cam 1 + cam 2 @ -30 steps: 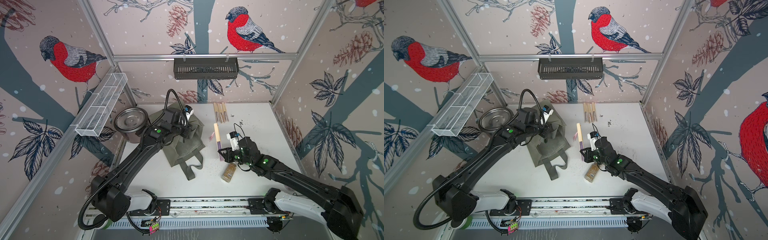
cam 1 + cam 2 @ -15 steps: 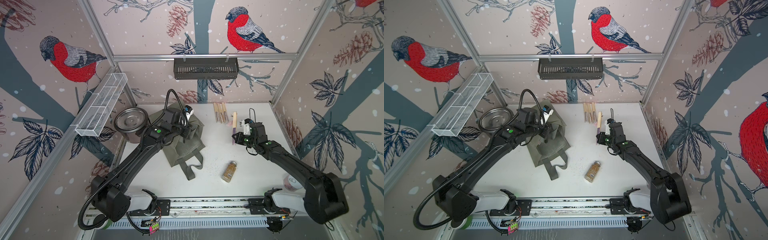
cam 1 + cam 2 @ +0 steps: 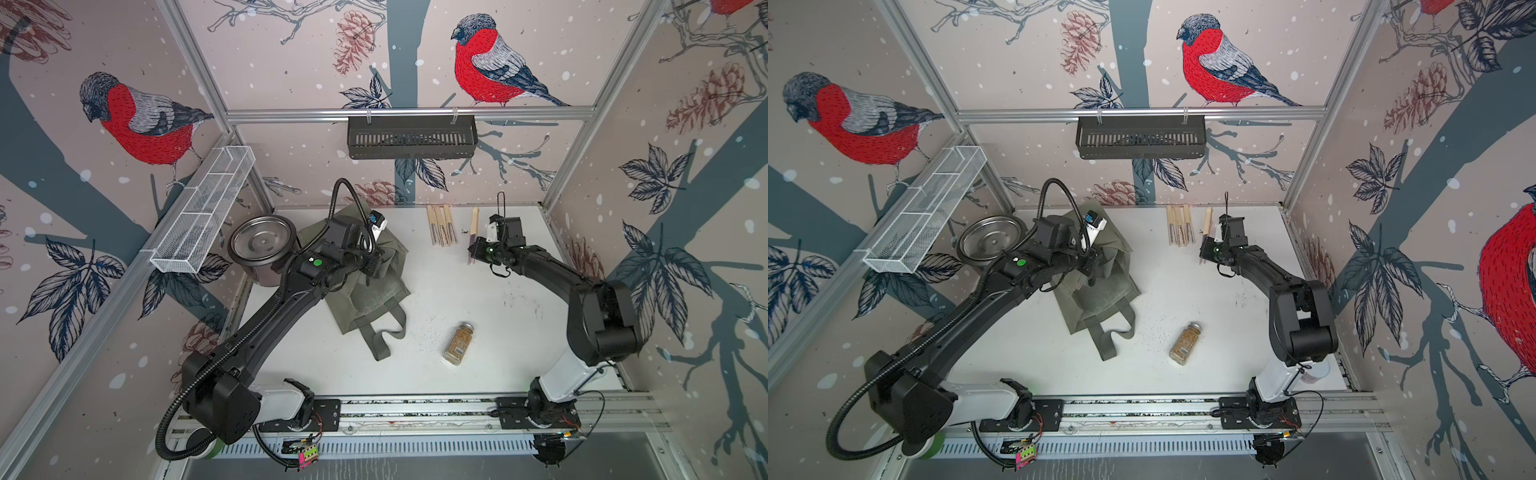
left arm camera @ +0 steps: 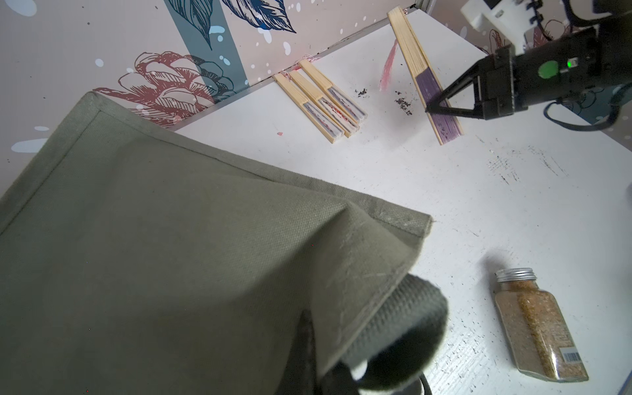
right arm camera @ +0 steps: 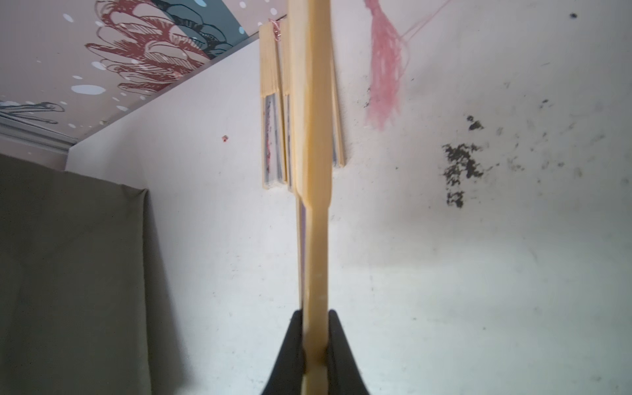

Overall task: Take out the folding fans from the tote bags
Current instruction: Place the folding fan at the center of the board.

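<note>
1. In both top views: set high above the 6 o'clock edge, tilted down toward 12 o'clock, far off. Whole flat white tabletop point(image 3: 478, 291) point(image 3: 1183, 291) in nearly the same framing.
2. Left wrist: close over the soft olive-grey fabric tote bag point(image 4: 171, 260), facing roughly 2 o'clock.
3. Right wrist: low and close, aimed down and toward 12 o'clock along the pale-bamboo, purple-leaved folding fan point(image 5: 313, 222).
4. Shared by both wrist views: the row of three closed bamboo fans point(image 4: 319, 102) point(image 5: 272, 136) at 12 o'clock.

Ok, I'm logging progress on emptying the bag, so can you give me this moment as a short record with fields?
Left claw: shut, pinching the rim of the olive-grey fabric tote bag
Right claw: shut on a closed bamboo fan with a purple leaf and pink tassel
Fans already out: three closed bamboo fans side by side on the white table, by the back wall
Held fan's place: beside that row, apart from it
Other things: round steel pot beside the bag; glass spice jar lying on its side
</note>
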Available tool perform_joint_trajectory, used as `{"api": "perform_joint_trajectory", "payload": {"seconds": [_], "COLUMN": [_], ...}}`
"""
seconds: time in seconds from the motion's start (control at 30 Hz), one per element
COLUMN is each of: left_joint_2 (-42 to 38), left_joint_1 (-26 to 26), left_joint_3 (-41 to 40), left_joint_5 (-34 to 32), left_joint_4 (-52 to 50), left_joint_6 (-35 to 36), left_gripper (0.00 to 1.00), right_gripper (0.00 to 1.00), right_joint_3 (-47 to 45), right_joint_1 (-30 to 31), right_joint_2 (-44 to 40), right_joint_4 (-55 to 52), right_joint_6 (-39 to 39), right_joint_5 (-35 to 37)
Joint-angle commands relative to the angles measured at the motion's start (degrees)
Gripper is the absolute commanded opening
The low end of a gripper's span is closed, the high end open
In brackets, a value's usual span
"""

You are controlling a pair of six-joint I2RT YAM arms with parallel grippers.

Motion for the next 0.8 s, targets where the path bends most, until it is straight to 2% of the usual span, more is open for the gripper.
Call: {"api": "perform_joint_trajectory", "payload": {"seconds": [0.0,0.47,0.77], "left_joint_2": [-0.43,-0.67,-0.16], "left_joint_1": [0.01,0.12,0.1], "left_joint_3": [-0.06,-0.04,-0.03], "left_joint_5": [-0.46,-0.55,-0.72], "left_joint_4": [2.23,2.29,2.21], "left_joint_6": [0.12,0.21,0.29], "left_gripper": [0.0,0.0,0.0], "right_gripper": [0.12,0.12,0.13], "right_joint_3": [5.37,31.28,48.76], "right_joint_1": [-0.93,-6.4,-6.49], "right_joint_2": [4.6,28.18,41.89], "right_joint_4": [-2.91,-11.54,-19.76], "right_joint_6": [-2.4,-5.96,-9.78], "right_joint_5": [0.16,-5.19,-11.3]}}
